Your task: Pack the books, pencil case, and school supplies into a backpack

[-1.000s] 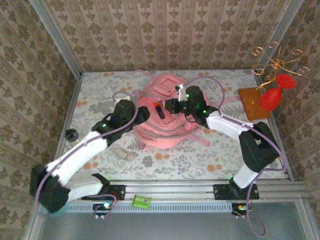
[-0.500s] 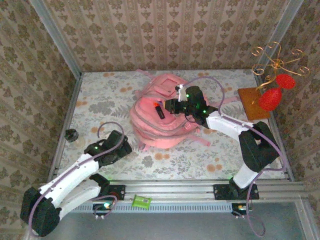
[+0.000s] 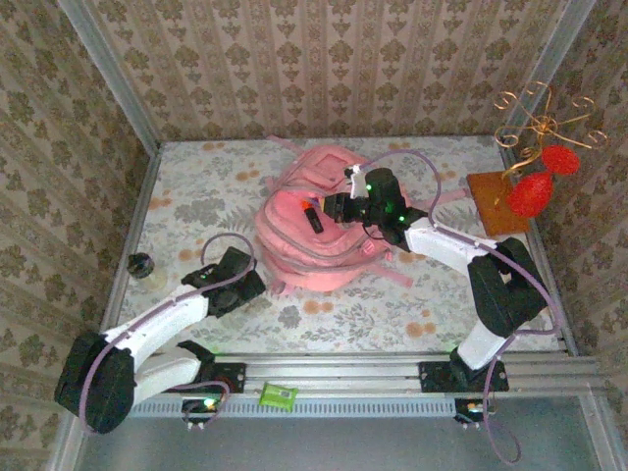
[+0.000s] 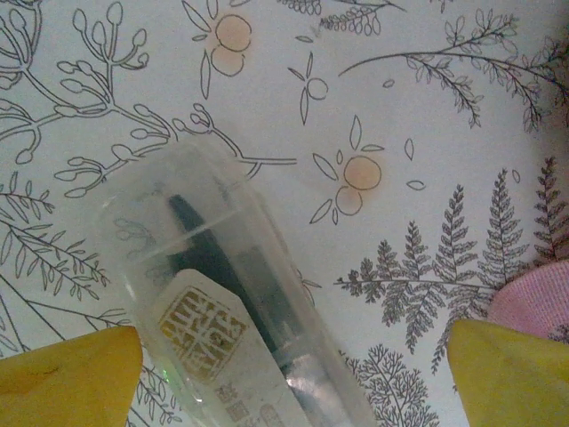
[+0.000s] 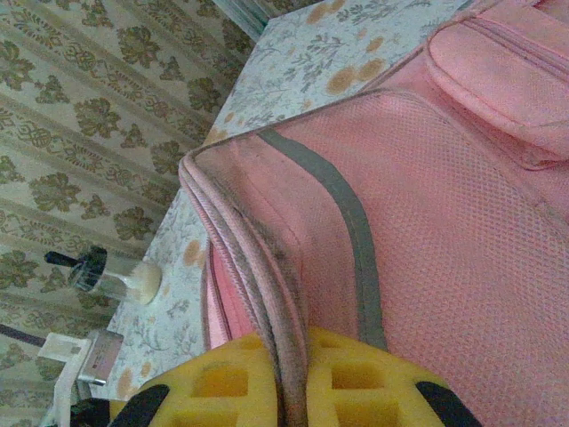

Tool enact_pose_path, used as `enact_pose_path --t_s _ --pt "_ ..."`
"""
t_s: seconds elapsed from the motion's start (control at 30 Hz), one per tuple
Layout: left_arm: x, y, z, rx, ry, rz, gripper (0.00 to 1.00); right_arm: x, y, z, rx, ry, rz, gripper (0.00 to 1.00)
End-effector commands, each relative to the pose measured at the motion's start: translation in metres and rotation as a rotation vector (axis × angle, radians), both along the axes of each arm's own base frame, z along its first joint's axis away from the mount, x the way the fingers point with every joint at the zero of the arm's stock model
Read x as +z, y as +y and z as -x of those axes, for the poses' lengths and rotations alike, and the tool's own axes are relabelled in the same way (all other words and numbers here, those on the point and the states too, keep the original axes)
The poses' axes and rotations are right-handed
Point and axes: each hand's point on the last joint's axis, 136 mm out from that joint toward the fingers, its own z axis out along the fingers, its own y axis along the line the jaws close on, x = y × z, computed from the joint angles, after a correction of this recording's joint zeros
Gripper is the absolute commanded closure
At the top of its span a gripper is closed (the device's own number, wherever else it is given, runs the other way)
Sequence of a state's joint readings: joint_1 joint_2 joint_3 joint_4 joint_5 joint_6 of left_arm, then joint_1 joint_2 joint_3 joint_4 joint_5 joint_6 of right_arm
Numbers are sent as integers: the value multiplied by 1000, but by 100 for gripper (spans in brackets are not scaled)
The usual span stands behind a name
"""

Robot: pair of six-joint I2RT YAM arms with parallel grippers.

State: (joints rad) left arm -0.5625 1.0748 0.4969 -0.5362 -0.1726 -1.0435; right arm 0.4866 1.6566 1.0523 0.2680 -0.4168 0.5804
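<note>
Backpack lies flat mid-table on the floral cloth. It is large, soft and pink, with rounded pockets. In the right wrist view its fabric is a fine mesh weave with a grey stripe, corded piping along the seam and a puffed pocket flap.

Right gripper: yellow foam pads pinched tight on that piping at the pack's edge; from above it sits at the pack's upper right.

A dark marker with a reddish end rests on the pack's top face.

Left gripper is low over the cloth just left of the pack's near corner. Its jaws are spread wide and hold nothing, straddling a clear pencil case. The case is rigid, see-through plastic with rounded edges, a gold-patterned label and dark pens inside.
</note>
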Motion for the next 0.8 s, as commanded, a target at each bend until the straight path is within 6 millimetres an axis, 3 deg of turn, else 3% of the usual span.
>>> enact_pose_path --t_s 0.0,0.57,0.7,0.77 --pt "-10 6 0 3 11 -32 14 15 0 -9 -5 -57 -47 100" --pt "-26 7 -5 -89 54 -107 54 13 -4 -10 -11 -48 -51 100" --pt "-9 6 -17 -94 -10 -109 61 10 -3 -10 -6 -43 -48 100" --pt "15 1 -28 -88 -86 -75 63 9 -4 -9 -2 -37 -36 100"
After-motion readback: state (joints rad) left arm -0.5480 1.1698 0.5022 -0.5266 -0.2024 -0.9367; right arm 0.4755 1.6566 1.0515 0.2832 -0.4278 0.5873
